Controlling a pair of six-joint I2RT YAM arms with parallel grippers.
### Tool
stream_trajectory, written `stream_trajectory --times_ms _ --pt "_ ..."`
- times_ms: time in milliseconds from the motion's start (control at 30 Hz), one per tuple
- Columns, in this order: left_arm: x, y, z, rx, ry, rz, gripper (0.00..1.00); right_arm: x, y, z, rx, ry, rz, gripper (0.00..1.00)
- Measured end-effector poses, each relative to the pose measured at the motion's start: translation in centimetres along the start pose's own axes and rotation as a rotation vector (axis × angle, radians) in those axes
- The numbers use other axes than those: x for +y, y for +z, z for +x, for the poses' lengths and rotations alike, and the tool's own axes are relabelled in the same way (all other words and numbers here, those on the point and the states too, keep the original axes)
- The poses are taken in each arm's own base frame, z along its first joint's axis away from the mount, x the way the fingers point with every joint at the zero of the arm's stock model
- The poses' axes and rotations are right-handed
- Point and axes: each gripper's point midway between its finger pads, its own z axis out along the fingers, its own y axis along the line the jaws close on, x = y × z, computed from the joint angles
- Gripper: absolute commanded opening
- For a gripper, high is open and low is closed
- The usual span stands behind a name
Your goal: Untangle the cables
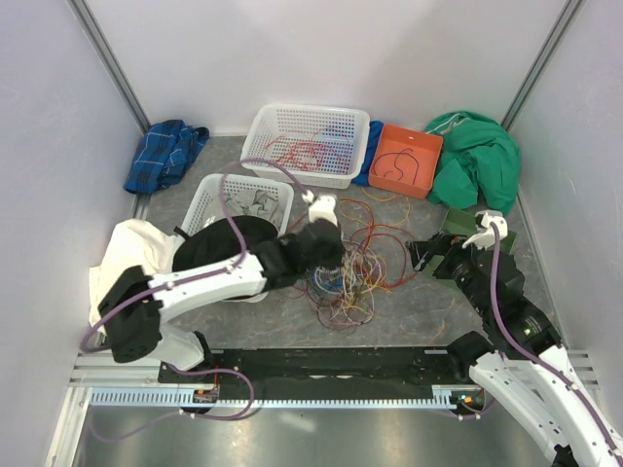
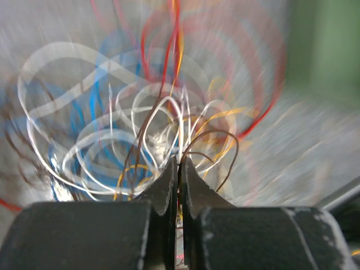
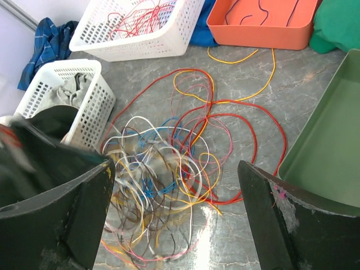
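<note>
Left arm (image 1: 209, 277) and near basket (image 1: 204, 202) block the cables' (image 1: 346, 277) left side; bare tabletop (image 1: 423, 309) lies right.

Your left arm (image 1: 209, 282) stretches from its base towards the middle of the table. The left gripper (image 2: 180, 164) is pinched almost together on strands of the cables (image 2: 140, 129). Your right arm (image 1: 506, 302) is bent, and the right gripper (image 3: 180, 219) is spread wide.
</note>
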Motion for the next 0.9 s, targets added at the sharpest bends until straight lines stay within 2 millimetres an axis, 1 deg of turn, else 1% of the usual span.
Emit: stream_trajectory --times_ms 133,167,200,233,333,400,467,567,700,800,900 --pt "-0.3 -2.8 -8.5 -0.155 -0.084 0.074 0.02 0.1 0.0 0.0 0.001 0.001 -0.004 0.98" --pt "-0.6 -4.0 -10.9 -0.206 -0.097 0.101 0.02 0.1 0.0 0.1 0.004 0.001 -0.009 0.98" --pt "-0.9 -5.0 -12.6 -0.244 -0.103 0.124 0.02 0.2 0.1 0.3 0.008 0.001 -0.018 0.98" --pt "-1.4 -6.1 -14.1 -0.278 -0.104 0.150 0.02 0.5 0.2 0.5 0.009 0.002 -0.035 0.98" --pt "-3.3 -8.6 -16.4 -0.327 -0.085 0.237 0.02 1.1 0.9 1.7 0.039 0.002 -0.080 0.95" --pt "-4.1 -9.4 -17.1 -0.336 -0.071 0.273 0.02 1.6 1.5 2.2 0.058 0.001 -0.110 0.94" --pt "-4.7 -9.7 -17.2 -0.329 -0.054 0.301 0.02 2.5 2.0 2.3 0.065 0.003 -0.148 0.93" --pt "-5.2 -9.7 -16.8 -0.308 -0.038 0.329 0.02 3.9 2.7 1.6 0.046 0.006 -0.207 0.92" --pt "-5.5 -9.1 -15.8 -0.267 -0.023 0.344 0.02 5.8 4.0 0.8 0.028 0.009 -0.280 0.89" --pt "-5.8 -8.6 -15.1 -0.239 -0.014 0.355 0.02 6.7 5.4 1.3 0.052 0.011 -0.315 0.86" --pt "-5.9 -8.4 -14.7 -0.223 -0.009 0.362 0.02 7.2 6.7 2.3 0.095 0.015 -0.333 0.79"
